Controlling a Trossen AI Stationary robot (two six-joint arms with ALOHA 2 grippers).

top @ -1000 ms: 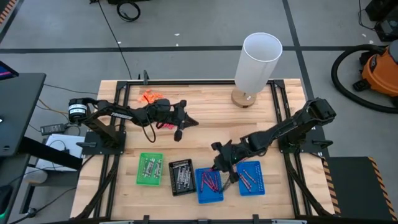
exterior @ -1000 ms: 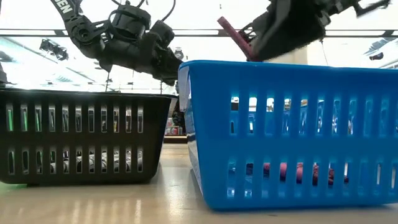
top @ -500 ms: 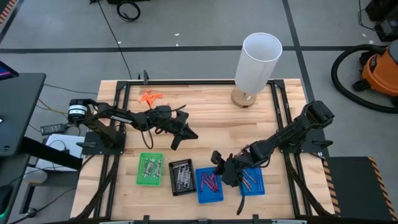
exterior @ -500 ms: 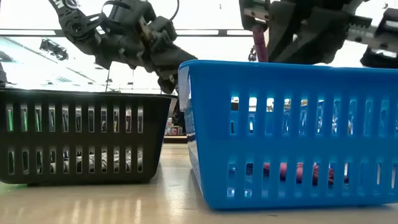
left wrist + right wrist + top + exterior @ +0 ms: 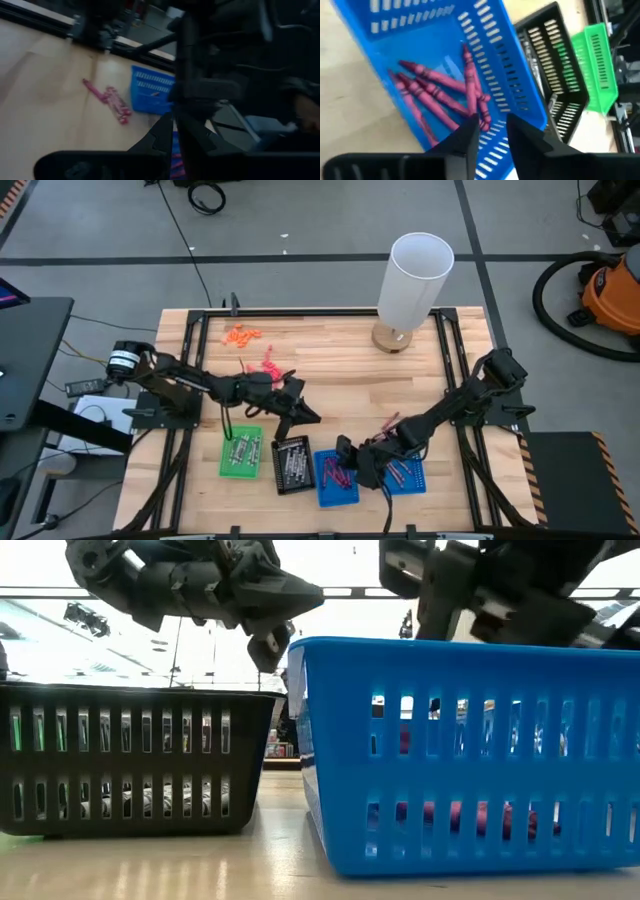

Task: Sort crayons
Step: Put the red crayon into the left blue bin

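Note:
My right gripper is open and empty above the left blue tray. Several maroon-magenta crayons lie on that tray's floor, one across the others. My left gripper is nearly shut above the far edge of the black tray, and I see nothing in it. Loose magenta crayons lie on the table at the middle left and near the right arm. Silvery-grey crayons lie in the black tray and in the green tray.
A second blue tray with crayons stands right of the first. Orange bits lie at the far left. A tall white cylinder stands on a wooden base at the far edge. Black rails run along the table's sides.
My right gripper has gone down and toward the near edge over the left blue tray. The maroon crayon it held up above the tray rim no longer shows at its fingers. My left gripper has gone from the loose magenta crayons toward the near edge, over the black tray.

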